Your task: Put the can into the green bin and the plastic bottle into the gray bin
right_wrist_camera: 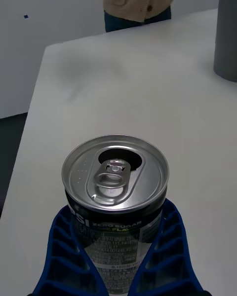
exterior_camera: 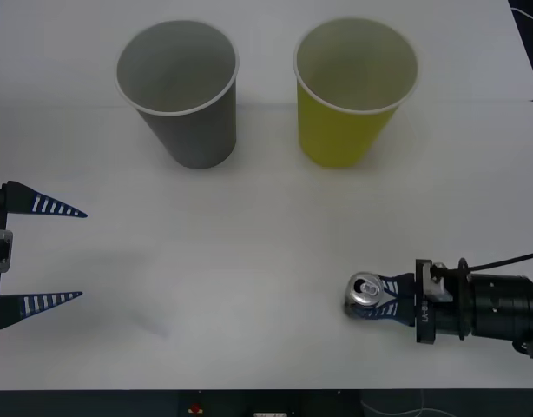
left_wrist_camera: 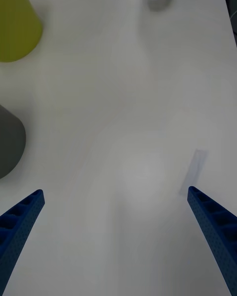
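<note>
The white worktop [exterior_camera: 266, 287] carries the gray bin [exterior_camera: 180, 91] and green bin [exterior_camera: 355, 87], both standing well ahead of the tools. The right tool [exterior_camera: 371, 297] has its blue fingers [right_wrist_camera: 165, 256] clamped on the upright can [exterior_camera: 365, 290], whose lower half shows between them. The left tool [exterior_camera: 62, 254] gapes wide, holding nothing.

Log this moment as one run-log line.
right tool: shut on can, upright on table | left tool: open, idle at table's left edge | green bin, gray bin: upright
</note>
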You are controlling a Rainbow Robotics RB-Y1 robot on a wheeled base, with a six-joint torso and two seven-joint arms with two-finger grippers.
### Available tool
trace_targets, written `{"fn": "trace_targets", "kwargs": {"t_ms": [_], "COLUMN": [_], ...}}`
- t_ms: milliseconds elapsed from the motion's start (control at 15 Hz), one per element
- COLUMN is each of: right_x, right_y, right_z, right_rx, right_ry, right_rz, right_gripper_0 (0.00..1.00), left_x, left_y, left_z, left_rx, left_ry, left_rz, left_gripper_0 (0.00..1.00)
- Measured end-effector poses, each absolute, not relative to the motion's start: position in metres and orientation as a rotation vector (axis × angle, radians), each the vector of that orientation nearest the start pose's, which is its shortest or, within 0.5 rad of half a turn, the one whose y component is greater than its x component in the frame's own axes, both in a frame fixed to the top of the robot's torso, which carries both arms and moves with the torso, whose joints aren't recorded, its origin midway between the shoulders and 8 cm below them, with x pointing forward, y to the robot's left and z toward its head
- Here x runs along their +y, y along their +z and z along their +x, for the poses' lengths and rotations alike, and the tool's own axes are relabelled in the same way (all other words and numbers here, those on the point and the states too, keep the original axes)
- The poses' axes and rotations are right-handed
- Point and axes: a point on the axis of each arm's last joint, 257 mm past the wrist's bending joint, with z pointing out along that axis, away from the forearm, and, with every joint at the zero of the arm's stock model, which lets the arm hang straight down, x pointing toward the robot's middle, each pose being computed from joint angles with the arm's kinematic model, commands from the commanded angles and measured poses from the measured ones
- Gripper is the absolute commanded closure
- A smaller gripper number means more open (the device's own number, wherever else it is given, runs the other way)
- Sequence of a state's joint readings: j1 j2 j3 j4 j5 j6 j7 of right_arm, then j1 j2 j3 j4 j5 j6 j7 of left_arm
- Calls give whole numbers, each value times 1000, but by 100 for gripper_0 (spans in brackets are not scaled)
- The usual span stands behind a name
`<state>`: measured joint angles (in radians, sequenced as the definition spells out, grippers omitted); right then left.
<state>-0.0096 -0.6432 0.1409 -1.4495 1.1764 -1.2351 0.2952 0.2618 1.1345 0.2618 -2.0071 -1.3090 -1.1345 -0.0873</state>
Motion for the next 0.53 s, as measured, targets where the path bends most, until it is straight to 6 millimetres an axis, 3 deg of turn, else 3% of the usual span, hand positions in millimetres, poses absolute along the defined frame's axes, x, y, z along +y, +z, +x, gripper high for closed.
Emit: {"fn": "trace_targets", "kwargs": {"t_ms": [533], "right_x": [-167], "right_y": [-232], "right_z": [358], "right_rx": [1680], "right_ry": [704], "right_rz": [-1215], "right_gripper_0": [100], "left_x": [286], "left_y": [-167], "left_z": [341], "left_rx": [1444], "left_ry": [-118], "left_rz": [1762], "left_gripper_0": [0]}}
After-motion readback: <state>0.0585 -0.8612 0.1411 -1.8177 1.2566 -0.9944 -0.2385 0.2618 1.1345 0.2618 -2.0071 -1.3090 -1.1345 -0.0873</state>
